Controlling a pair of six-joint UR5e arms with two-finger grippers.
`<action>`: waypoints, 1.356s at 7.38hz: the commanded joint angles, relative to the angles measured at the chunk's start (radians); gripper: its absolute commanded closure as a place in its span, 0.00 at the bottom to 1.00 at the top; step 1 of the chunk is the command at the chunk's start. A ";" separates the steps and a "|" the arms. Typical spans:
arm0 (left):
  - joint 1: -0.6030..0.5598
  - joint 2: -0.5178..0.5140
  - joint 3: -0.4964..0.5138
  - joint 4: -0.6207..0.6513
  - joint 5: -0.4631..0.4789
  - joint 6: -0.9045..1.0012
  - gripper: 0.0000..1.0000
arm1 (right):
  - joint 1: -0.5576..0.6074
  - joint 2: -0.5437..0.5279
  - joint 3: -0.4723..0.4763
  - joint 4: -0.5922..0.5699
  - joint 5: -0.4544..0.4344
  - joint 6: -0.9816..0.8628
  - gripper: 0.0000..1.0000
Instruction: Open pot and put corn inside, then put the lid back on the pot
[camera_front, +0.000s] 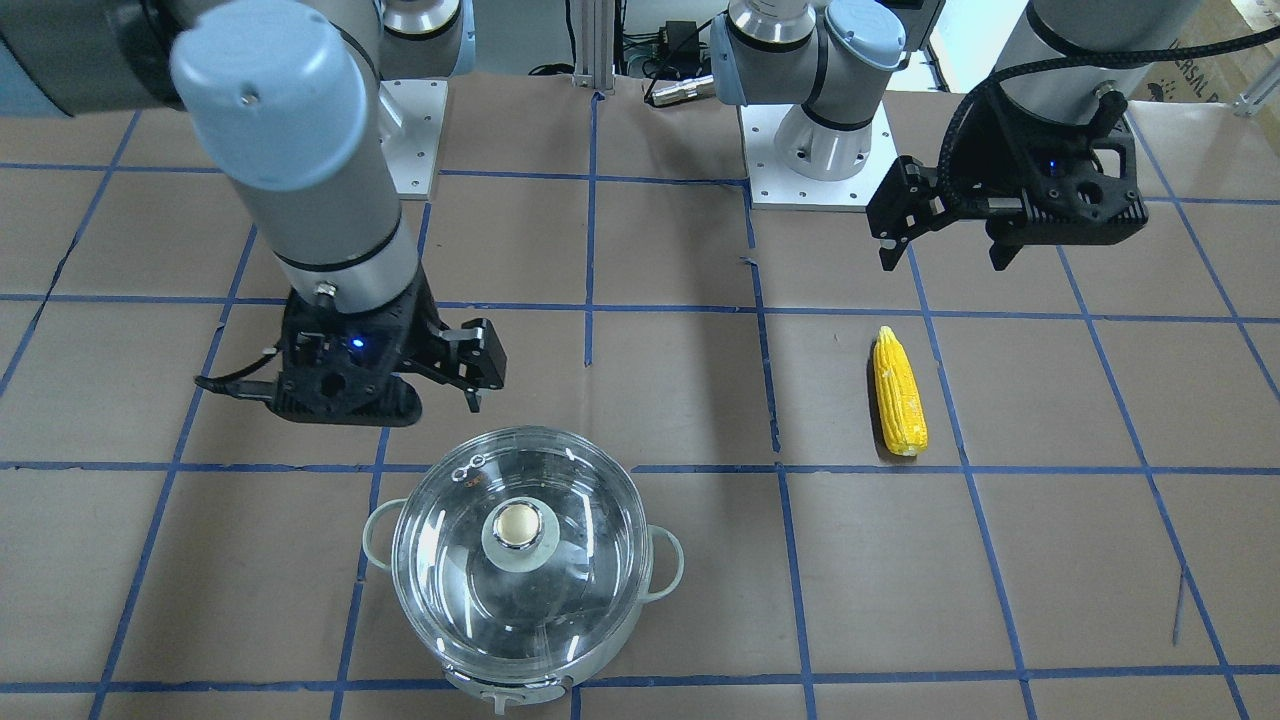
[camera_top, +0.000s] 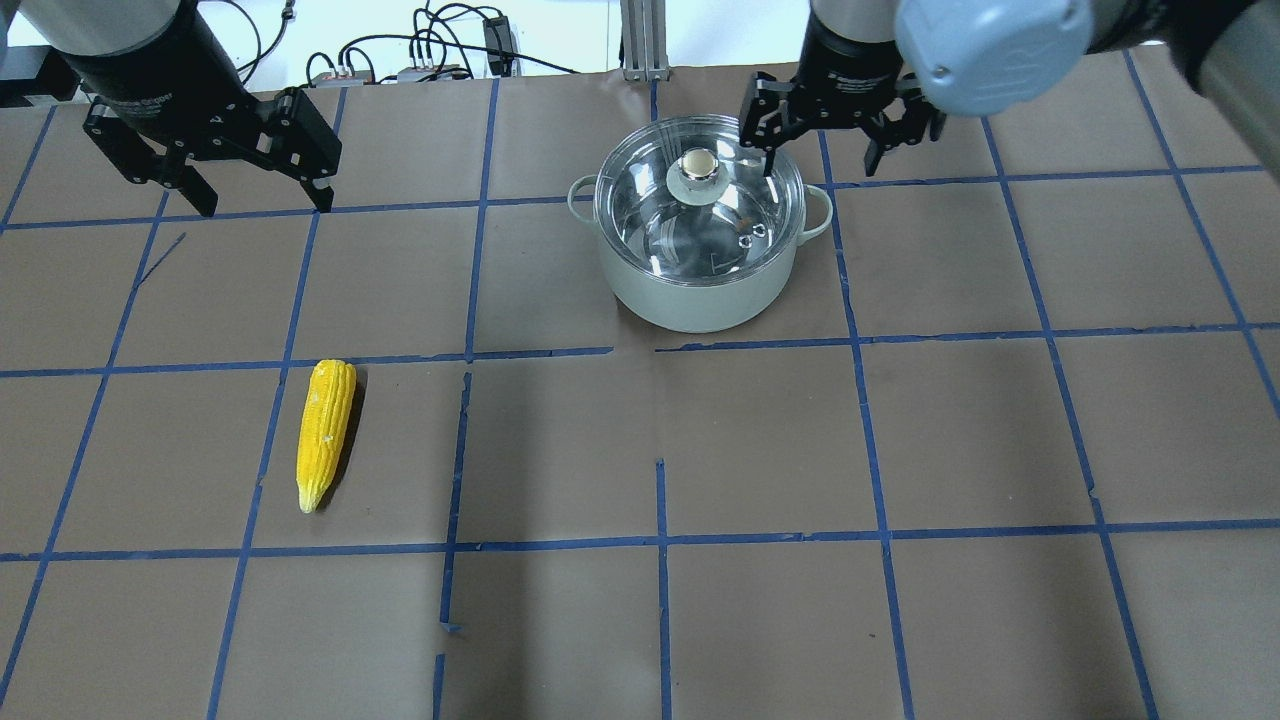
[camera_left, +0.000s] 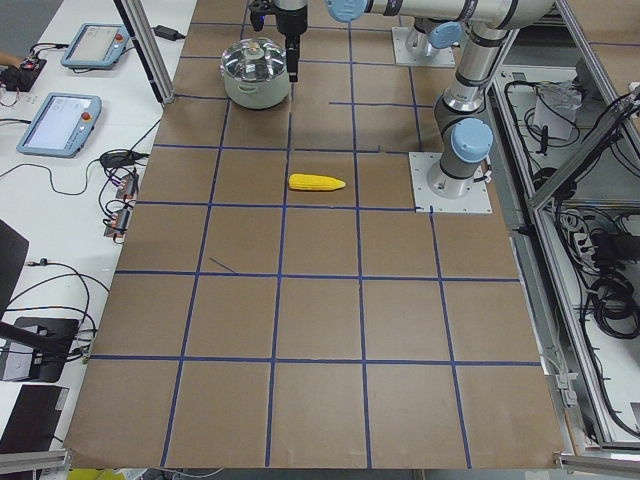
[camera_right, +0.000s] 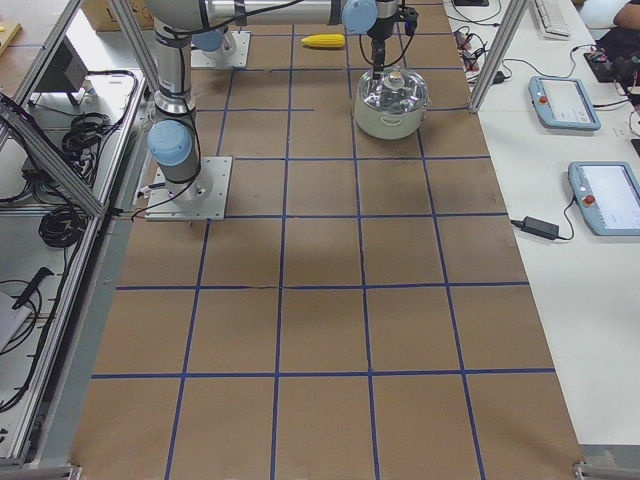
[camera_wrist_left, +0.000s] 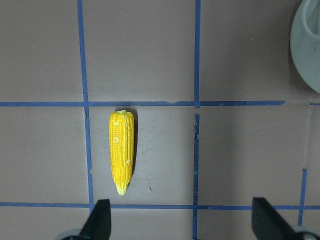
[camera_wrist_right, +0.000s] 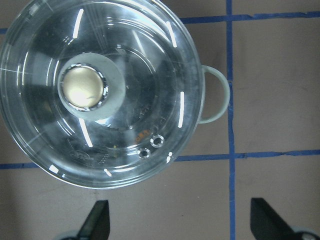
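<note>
The pot (camera_top: 690, 300) stands on the brown table with the glass lid (camera_top: 740, 215) on it, its knob (camera_top: 697, 170) at the centre. The pot also shows in the front view (camera_front: 665, 560) and the right wrist view (camera_wrist_right: 217, 95). My right gripper (camera_top: 818, 160) is open and empty, high above the table, a little off the pot's rim toward the robot. The corn (camera_top: 325, 430) lies flat on the table, far from the pot. My left gripper (camera_top: 265, 200) is open and empty, high above the table; the corn (camera_wrist_left: 122, 152) lies ahead of its fingers.
Blue tape lines grid the brown paper table. The arm base plates (camera_front: 815, 160) are at the robot's edge. Teach pendants (camera_right: 563, 100) and cables lie on the white side table beyond the pot.
</note>
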 joint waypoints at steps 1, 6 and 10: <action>0.000 0.000 0.000 0.000 0.001 0.000 0.00 | 0.042 0.147 -0.116 -0.002 0.002 0.011 0.00; 0.000 -0.001 0.002 0.000 -0.001 -0.003 0.00 | 0.064 0.283 -0.246 -0.008 0.000 0.014 0.01; 0.000 -0.001 0.000 0.002 0.001 0.005 0.00 | 0.062 0.287 -0.237 -0.005 -0.001 0.008 0.16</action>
